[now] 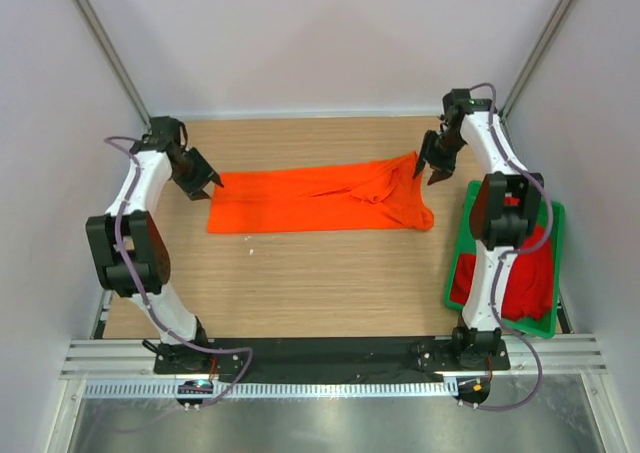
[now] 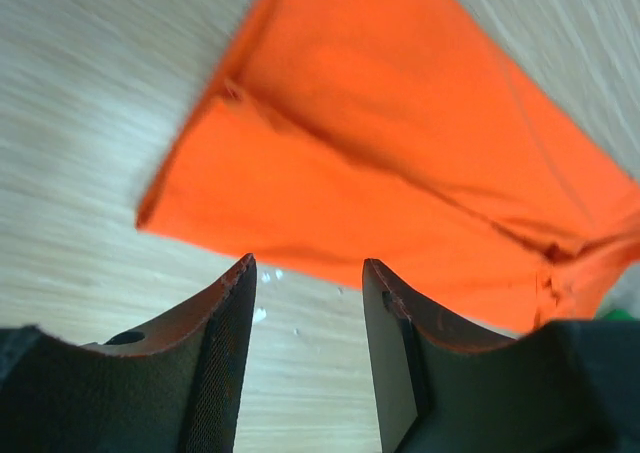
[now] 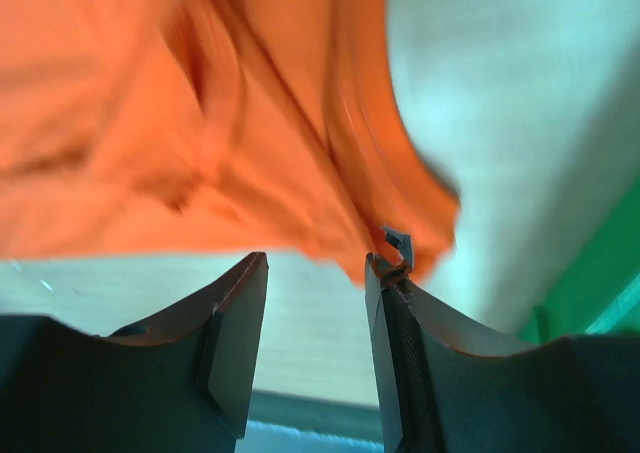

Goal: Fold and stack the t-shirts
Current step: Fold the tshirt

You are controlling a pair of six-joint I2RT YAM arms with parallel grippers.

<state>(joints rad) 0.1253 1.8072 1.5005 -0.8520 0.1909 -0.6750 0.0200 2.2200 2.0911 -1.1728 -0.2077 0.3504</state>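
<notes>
A bright orange t-shirt [image 1: 315,198] lies folded into a long band across the far half of the table, bunched at its right end. My left gripper [image 1: 212,182] hovers just off its left edge, open, with bare wood between the fingers; the wrist view shows the orange t-shirt [image 2: 380,143] beyond the tips. My right gripper [image 1: 427,172] is open over the band's right end, and the orange t-shirt [image 3: 200,123] hangs blurred past its tips. A deep red t-shirt [image 1: 530,283] lies in the green tray, partly hidden by the right arm.
The green tray [image 1: 553,235] sits at the table's right edge under the right arm. White walls and metal posts close in the back and sides. A black base strip [image 1: 320,353] runs along the near edge.
</notes>
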